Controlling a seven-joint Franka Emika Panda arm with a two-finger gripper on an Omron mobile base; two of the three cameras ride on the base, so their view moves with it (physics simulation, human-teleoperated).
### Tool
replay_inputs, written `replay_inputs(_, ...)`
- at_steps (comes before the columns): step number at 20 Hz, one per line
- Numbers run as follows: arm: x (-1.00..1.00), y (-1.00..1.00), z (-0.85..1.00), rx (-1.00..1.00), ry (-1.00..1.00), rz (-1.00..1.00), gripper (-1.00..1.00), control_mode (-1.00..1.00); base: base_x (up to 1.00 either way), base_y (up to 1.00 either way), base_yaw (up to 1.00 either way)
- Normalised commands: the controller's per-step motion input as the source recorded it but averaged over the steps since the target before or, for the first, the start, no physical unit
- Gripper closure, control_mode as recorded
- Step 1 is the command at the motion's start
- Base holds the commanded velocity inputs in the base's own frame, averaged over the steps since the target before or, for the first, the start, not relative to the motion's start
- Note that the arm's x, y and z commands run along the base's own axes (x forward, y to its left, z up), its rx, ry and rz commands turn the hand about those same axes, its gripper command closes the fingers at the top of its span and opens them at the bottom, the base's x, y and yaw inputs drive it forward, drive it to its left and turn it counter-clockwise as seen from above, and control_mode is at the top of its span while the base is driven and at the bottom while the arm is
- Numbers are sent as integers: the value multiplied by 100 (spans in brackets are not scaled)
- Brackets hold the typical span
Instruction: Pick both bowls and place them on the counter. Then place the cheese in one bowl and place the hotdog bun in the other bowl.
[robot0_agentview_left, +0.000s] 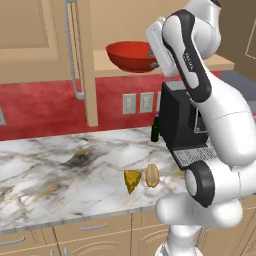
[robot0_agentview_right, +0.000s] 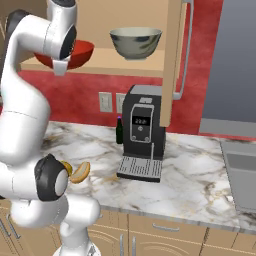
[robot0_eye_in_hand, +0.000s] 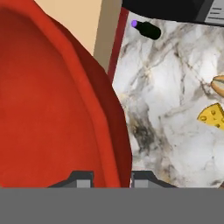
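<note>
Red bowl (robot0_eye_in_hand: 52, 100) up in the air just in front of the wooden shelf (robot0_agentview_left: 115, 65), its rim running straight between the fingertips (robot0_eye_in_hand: 82, 180) — gripper (robot0_eye_in_hand: 109, 181) straddling the wall, whether clamped I cannot tell. Right of it, down on the counter (robot0_eye_in_hand: 166, 109), cheese (robot0_eye_in_hand: 212, 116) and bun (robot0_eye_in_hand: 218, 85). Grey-green bowl (robot0_agentview_right: 136, 42) waits further along the shelf.

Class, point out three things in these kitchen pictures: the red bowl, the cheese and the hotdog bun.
red bowl (robot0_agentview_left: 131, 54): left base view, its outer wall.
cheese (robot0_agentview_left: 132, 180): left base view, middle of the wedge.
hotdog bun (robot0_agentview_left: 152, 175): left base view, its paler centre.
</note>
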Motion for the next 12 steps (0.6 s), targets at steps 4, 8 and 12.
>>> replay_inputs(4, -94, -9, -13, 5, 0, -4, 100, -100, 0, 0, 0)
replay_inputs(8, -94, -5, -22, 1, 0, -4, 100, -100, 0, 0, 0)
replay_inputs(12, -93, -5, -18, 0, 2, -1, 100, -100, 0, 0, 0)
